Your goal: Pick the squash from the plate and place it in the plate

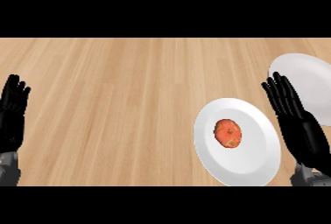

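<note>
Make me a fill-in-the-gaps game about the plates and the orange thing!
1. The squash lies on the ____ of the two white plates.
2. The near plate sits beside the robot's ____ hand.
3. The far plate has ____ on the part that shows.
4. The fingers of the right hand and the left hand are straight, so both hands are ____.

Missing words: nearer; right; nothing; open

A light wooden table (116, 96) with pale lengthwise planks and fine grain filled the whole background, evenly lit; no walls or floor showed.
</note>
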You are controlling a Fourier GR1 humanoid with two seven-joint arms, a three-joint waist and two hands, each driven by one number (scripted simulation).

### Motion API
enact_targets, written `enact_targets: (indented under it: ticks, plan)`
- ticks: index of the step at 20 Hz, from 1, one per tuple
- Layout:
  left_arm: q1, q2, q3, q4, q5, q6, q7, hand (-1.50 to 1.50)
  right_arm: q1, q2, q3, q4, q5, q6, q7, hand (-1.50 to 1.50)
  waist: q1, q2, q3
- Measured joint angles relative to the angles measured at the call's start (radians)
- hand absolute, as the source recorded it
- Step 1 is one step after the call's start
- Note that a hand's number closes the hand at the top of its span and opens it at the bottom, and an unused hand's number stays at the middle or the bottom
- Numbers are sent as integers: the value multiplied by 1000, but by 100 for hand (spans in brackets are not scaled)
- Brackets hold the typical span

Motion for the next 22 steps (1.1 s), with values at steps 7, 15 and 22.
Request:
enact_targets:
  ticks: [7, 15, 22]
  plan:
    - [-26, -28, -100, 1, -20, -49, 93, 0, -191, -119, 49, 146, -69, 276, 21, 150, 7, 15, -6]
    - [-55, -83, -192, 0, -23, -80, 201, 0, -264, -152, -3, 520, 26, 393, -306, -150, 10, 22, -3]
    - [-89, -95, -193, 16, -30, -88, 244, 0, -326, -253, 95, 719, 261, 354, -521, -150, 4, 17, -3]
